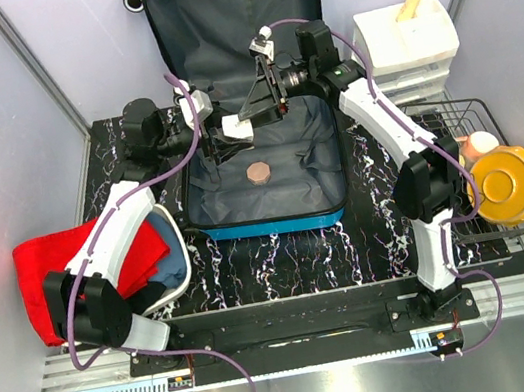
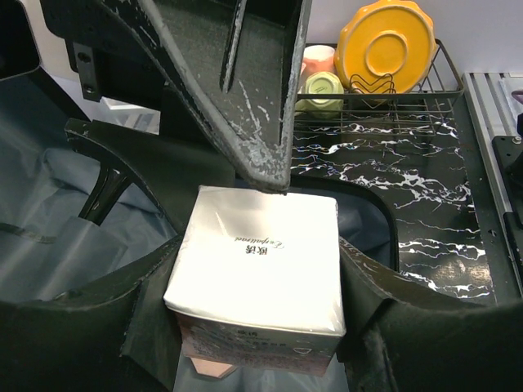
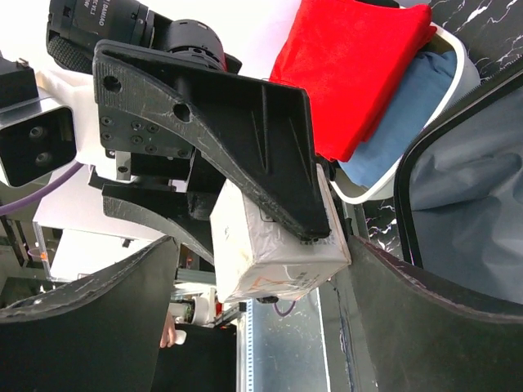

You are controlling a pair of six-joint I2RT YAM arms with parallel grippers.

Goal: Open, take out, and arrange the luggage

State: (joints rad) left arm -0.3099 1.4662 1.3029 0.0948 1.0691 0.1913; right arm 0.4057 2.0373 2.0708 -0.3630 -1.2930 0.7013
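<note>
left gripper clamped on white box, luggage open

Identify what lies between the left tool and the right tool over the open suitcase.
A white carton: in the left wrist view the left tool clamps its sides, while a finger of the right tool meets its far edge.

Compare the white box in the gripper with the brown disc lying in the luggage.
The white box is blocky and pale; the brown disc is flat and darker. The box is clamped in the left gripper, while the disc lies in the open luggage. Both are within its outline.
</note>
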